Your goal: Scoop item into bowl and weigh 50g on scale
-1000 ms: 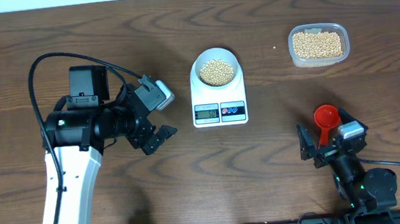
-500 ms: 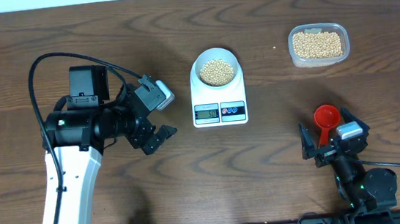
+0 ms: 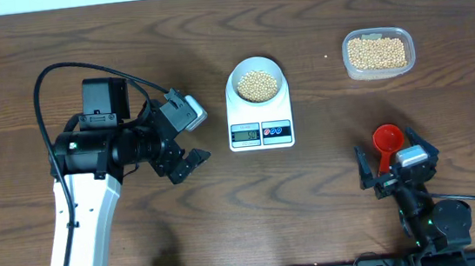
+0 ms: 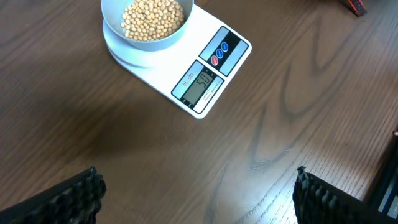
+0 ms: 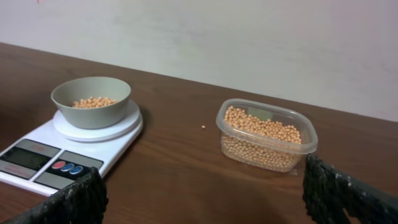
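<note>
The white bowl stands on the white scale at the table's middle and holds a heap of tan beans. In the left wrist view the bowl, beans and scale lie ahead, and the display seems to read 50. My left gripper is open and empty, left of the scale. My right gripper is open at the front right. A red scoop lies on the table well below its fingers; it does not show in the right wrist view.
A clear plastic tub full of beans stands at the back right, also seen in the right wrist view. The bowl on the scale shows at the left there. One stray bean lies left of the tub.
</note>
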Motion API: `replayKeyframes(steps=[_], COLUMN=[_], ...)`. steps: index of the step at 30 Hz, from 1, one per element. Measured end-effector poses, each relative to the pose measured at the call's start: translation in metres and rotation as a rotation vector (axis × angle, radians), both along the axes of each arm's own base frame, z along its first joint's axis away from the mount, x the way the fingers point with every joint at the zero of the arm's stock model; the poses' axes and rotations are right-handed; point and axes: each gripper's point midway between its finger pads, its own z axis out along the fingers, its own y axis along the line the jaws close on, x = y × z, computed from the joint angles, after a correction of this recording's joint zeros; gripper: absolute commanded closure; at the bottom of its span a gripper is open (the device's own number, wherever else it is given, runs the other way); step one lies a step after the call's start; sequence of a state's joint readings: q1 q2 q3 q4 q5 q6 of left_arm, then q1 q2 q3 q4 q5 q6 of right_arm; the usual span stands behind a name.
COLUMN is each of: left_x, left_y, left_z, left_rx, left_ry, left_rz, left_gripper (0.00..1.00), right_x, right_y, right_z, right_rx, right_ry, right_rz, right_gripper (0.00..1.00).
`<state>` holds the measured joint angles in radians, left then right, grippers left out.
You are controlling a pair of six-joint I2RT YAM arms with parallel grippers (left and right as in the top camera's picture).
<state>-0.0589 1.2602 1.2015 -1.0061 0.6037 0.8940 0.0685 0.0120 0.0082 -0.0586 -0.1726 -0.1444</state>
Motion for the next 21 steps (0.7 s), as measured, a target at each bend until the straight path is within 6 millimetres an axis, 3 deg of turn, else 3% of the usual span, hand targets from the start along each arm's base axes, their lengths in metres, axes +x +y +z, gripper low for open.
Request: replayKeyframes(steps=[9, 21], left_x=[0.000, 0.000], left_y=[0.000, 0.000], left_z=[0.000, 0.000], left_rx=[0.000, 0.000], left_ry=[0.000, 0.000], left_rz=[0.000, 0.000], left_gripper=[0.01, 0.01], right_x=[0.005, 0.005], right_y=[-0.036, -0.043], right_z=[-0.002, -0.002], right_rx=[0.099, 0.093], right_ry=[0.023, 0.020], right_rz=[-0.218, -0.255], right_gripper=[0.01, 0.01])
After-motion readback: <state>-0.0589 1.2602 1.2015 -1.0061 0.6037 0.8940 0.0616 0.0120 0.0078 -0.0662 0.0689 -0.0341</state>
